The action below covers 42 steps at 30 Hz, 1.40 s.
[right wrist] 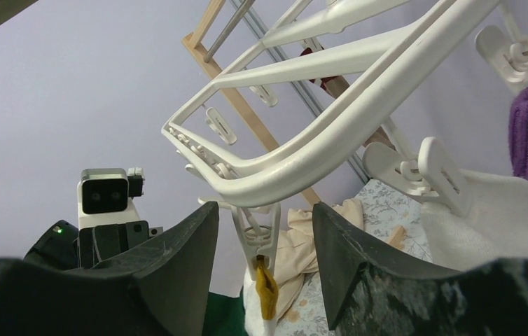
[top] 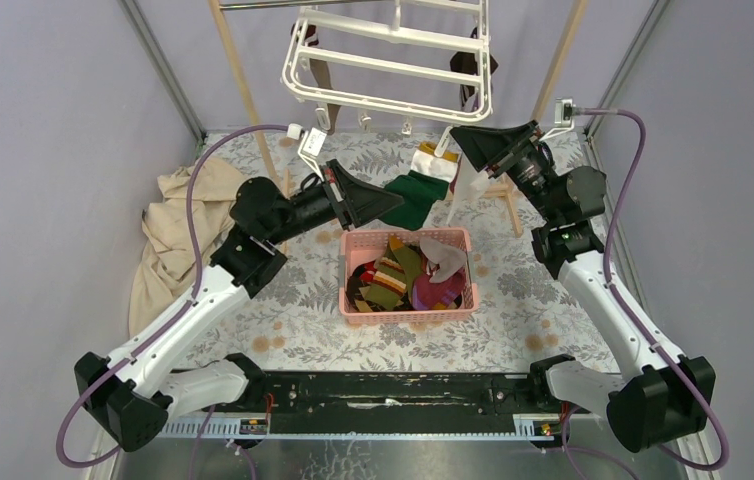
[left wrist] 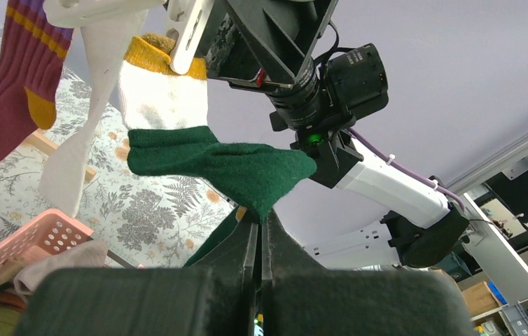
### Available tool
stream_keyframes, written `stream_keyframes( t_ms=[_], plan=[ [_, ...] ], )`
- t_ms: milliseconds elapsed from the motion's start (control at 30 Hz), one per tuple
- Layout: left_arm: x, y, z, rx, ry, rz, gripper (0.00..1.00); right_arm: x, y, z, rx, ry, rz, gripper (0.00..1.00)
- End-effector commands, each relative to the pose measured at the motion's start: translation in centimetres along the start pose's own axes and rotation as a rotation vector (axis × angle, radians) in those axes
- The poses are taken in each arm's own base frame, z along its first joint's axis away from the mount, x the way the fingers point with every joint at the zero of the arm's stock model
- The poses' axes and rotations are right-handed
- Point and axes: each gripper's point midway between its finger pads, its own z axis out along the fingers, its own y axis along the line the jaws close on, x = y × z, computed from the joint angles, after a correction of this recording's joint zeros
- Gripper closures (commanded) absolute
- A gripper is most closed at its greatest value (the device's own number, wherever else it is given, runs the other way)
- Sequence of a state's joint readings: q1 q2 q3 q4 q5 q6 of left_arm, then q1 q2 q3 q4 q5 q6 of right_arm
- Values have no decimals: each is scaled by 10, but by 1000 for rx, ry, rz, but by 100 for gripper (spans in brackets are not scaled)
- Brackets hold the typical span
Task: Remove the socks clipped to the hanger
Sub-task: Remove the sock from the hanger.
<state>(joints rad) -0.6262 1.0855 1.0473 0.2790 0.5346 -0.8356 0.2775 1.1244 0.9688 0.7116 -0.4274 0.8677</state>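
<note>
Left gripper (left wrist: 261, 227) is clamped on the green sock (left wrist: 226, 164), right gripper (right wrist: 265, 234) half open round a lower-middle clip (right wrist: 254, 245) (that sock's, maybe?), so tugging early could yank the hanger (right wrist: 303, 161).

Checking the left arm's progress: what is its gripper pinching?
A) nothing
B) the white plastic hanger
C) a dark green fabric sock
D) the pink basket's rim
C: the left gripper is shut on the dark green fabric sock, which fans out above its closed jaws.
</note>
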Motion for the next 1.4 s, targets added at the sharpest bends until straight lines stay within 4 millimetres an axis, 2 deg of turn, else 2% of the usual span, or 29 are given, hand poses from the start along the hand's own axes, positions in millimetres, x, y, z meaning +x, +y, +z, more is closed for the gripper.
stream_keyframes(
  t_ms=[0,600,900,1000,1167,1367],
  plan=[
    [-12,-13,2,51,-22,24,100,-27,34,7,-94,-81,-42,42],
    [-9,-7,7,48,-10,14,100,-20,46,10,-110,-61,-65,57],
    [-9,-8,7,48,-8,19,100,-17,43,13,-98,-52,-71,65],
    [-10,-9,6,50,-8,22,100,-16,41,13,-88,-49,-78,65],
    [-9,-8,7,50,-6,21,100,-15,40,13,-76,-42,-88,53],
    [-9,-7,7,51,-6,20,100,-12,40,14,-69,-34,-98,54]
  ],
)
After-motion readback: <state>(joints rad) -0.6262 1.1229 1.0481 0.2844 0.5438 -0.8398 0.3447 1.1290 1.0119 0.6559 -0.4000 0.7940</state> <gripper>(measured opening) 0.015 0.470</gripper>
